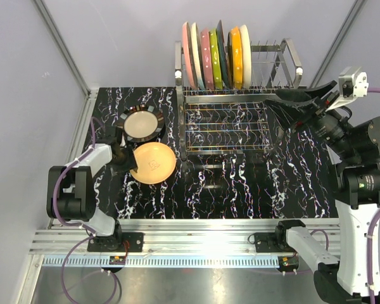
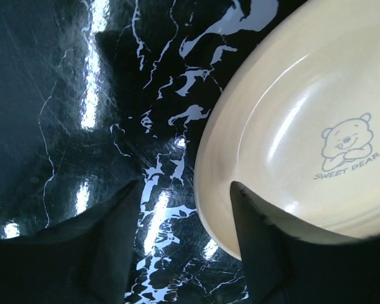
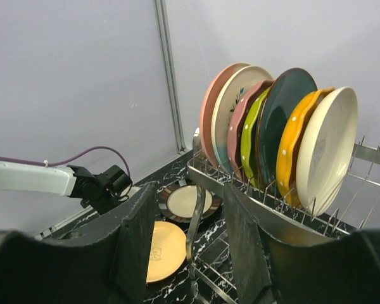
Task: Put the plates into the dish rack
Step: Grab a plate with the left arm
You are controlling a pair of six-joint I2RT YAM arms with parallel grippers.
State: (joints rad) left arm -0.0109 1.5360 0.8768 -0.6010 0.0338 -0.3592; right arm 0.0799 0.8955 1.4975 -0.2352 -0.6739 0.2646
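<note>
Black marbled table (image 1: 240,190): pale orange bear-printed plate (image 2: 291,126) lies flat, left gripper (image 2: 185,187) parted astride its rim; right gripper (image 3: 190,190) parted, empty.

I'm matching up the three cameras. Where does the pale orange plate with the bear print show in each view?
Top external: the bear plate lies flat on the table, left of centre, just nearer than the black-rimmed plate.
Left wrist: the bear plate fills the right side.
Right wrist: the bear plate sits low, left of centre.
Shared landmark: the left gripper, close to the plate's rim in every view.
</note>
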